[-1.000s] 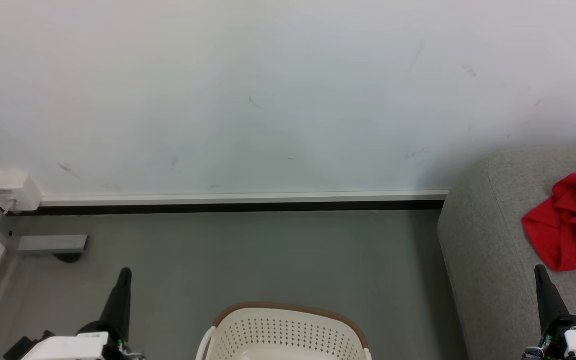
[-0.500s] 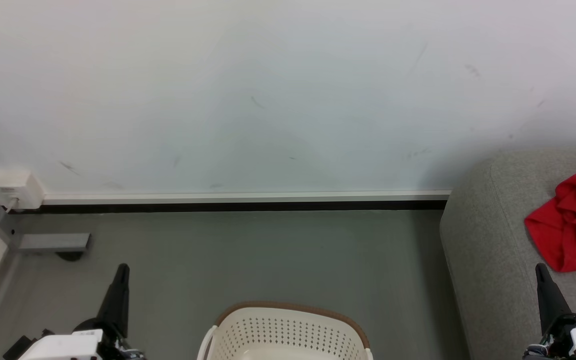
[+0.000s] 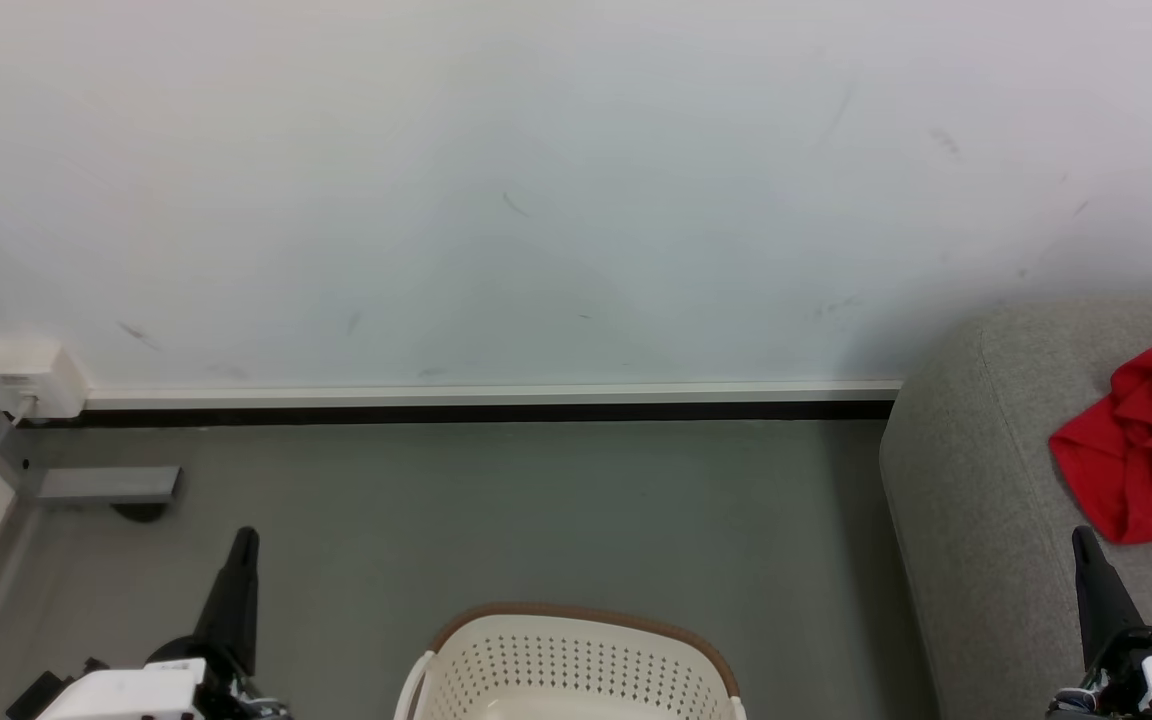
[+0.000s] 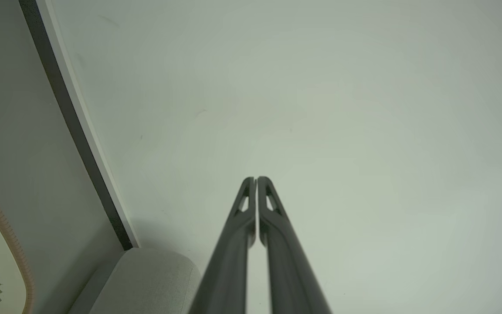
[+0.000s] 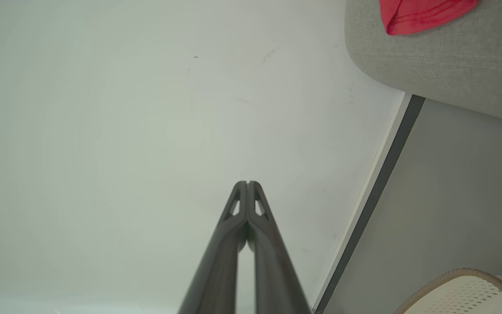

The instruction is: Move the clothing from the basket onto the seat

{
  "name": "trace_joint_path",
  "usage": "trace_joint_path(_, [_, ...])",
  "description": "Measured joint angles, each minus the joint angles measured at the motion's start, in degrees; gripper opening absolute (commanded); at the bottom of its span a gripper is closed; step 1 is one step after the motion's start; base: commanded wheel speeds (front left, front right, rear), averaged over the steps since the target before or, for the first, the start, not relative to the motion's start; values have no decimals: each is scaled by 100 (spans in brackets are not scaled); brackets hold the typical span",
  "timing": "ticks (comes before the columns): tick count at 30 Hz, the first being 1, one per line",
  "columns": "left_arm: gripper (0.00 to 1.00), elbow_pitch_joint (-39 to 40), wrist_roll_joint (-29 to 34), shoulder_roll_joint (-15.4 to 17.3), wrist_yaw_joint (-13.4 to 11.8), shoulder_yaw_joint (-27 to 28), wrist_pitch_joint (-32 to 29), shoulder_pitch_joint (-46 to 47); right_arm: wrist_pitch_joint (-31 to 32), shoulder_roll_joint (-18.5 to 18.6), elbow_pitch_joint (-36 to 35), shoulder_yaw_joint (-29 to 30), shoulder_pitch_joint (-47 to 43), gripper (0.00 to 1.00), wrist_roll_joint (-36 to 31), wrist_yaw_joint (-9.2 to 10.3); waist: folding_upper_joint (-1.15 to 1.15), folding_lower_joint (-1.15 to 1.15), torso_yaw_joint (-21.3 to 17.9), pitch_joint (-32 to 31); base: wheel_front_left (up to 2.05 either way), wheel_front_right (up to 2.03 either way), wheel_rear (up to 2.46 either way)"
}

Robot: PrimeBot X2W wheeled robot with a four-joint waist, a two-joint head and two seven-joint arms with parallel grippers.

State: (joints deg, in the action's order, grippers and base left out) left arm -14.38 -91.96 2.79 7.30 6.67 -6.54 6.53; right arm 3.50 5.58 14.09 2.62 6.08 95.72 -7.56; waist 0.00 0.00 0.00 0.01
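Observation:
The cream basket (image 3: 576,660) with its brown rim stands on the floor at the bottom centre of the head view; its inside is cut off by the frame edge. Crumpled red clothing (image 3: 1141,445) lies on the grey seat (image 3: 976,500) at the right. My left gripper (image 3: 244,538) points up at the lower left, shut and empty, left of the basket. At the lower right, my right gripper (image 3: 1082,536) is shut and empty, over the seat's front, just below the red clothing. The wrist views show both grippers (image 4: 256,179) (image 5: 247,182) closed, facing the white wall, with the clothing (image 5: 421,15) at the top right.
A white wall (image 3: 536,200) with a baseboard (image 3: 486,402) runs across the back. A white socket box (image 3: 28,380) and a grey bracket (image 3: 106,486) sit at the left, by a panel edge. Grey floor (image 3: 536,510) lies between basket and wall.
The whole picture has shifted slightly right, so the camera has turned a little. The left gripper sits slightly higher in view. Basket and clothing lie as before.

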Motion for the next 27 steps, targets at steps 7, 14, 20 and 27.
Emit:
trace_joint_path(7, [0,1,0,0,0,2,0,0,3,-3,2,8,1,0,0,0,0,0,0,0,0,0,0])
trace_joint_path(14, [0,0,0,0,1,1,0,1,5,-5,3,16,2,0,-1,1,0,0,0,0,0,0,0])
trace_joint_path(20, [0,2,0,0,1,3,0,1,15,-10,4,24,3,0,-7,0,0,0,-1,0,0,0,0])
trace_joint_path(27, [0,2,0,0,1,2,0,1,21,-13,4,31,4,0,-9,0,0,0,0,0,0,0,0])
